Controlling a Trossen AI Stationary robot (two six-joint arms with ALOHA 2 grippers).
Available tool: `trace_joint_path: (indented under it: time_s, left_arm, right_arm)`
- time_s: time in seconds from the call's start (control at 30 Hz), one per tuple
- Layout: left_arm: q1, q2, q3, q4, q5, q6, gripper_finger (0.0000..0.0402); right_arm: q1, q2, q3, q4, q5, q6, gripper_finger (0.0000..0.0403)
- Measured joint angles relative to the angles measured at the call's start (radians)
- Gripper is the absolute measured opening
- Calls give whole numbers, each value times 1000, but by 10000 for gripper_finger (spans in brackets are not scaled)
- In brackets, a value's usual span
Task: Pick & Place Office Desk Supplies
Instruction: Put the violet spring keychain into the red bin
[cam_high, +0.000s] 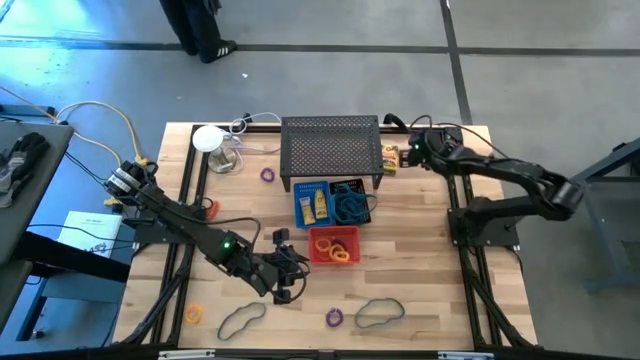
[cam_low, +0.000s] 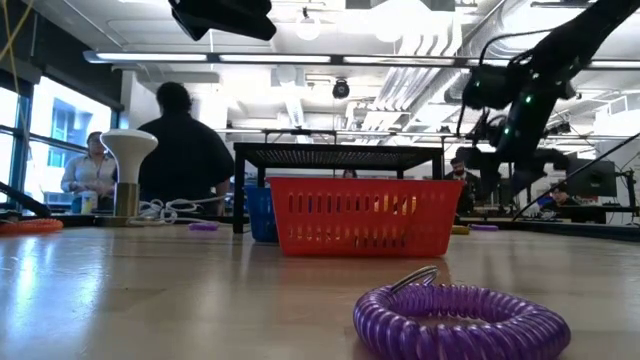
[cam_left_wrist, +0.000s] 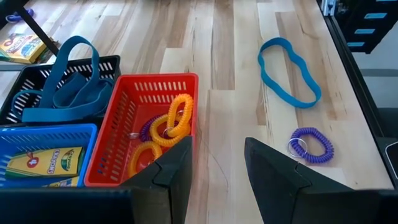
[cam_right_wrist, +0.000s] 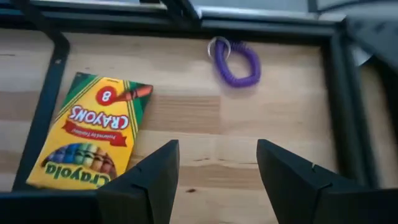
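Observation:
My left gripper (cam_high: 287, 272) hovers open near the table's front, just left of the red bin (cam_left_wrist: 143, 124), which holds orange, yellow and purple rings. A blue looped cord (cam_left_wrist: 289, 71) and a purple ring (cam_left_wrist: 311, 145) lie flat on the wood beyond its fingers. My right gripper (cam_high: 412, 152) is open at the far right, beside the rack, above bare wood. A yellow crayon box (cam_right_wrist: 87, 134) lies flat beside it, and a purple ring (cam_right_wrist: 235, 61) lies farther off. Crayon boxes fill the blue bin (cam_left_wrist: 43, 155), and blue cords the black bin (cam_left_wrist: 62, 87).
The black mesh rack (cam_high: 332, 150) stands at the far middle, with the three bins in front of it. A white mushroom-shaped object (cam_high: 208, 138) and cables sit at the far left. Two cords (cam_high: 242, 318) (cam_high: 380, 313) and an orange ring (cam_high: 193, 314) lie near the front edge. People stand beyond the table.

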Motion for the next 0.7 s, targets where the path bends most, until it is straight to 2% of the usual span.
trace_joint_path:
  time_s: [0.17,0.37,0.7]
  left_arm:
    - [0,0,0,0,0,0,141]
    - [0,0,0,-1,0,0,141]
    - [4,0,0,-1,-1,0,141]
  right_arm:
    - [-105,117,0,76,-49,-23,203]
    - [-74,173,10,124,58,3,203]
    - [-58,178,10,220,-1,107,203]
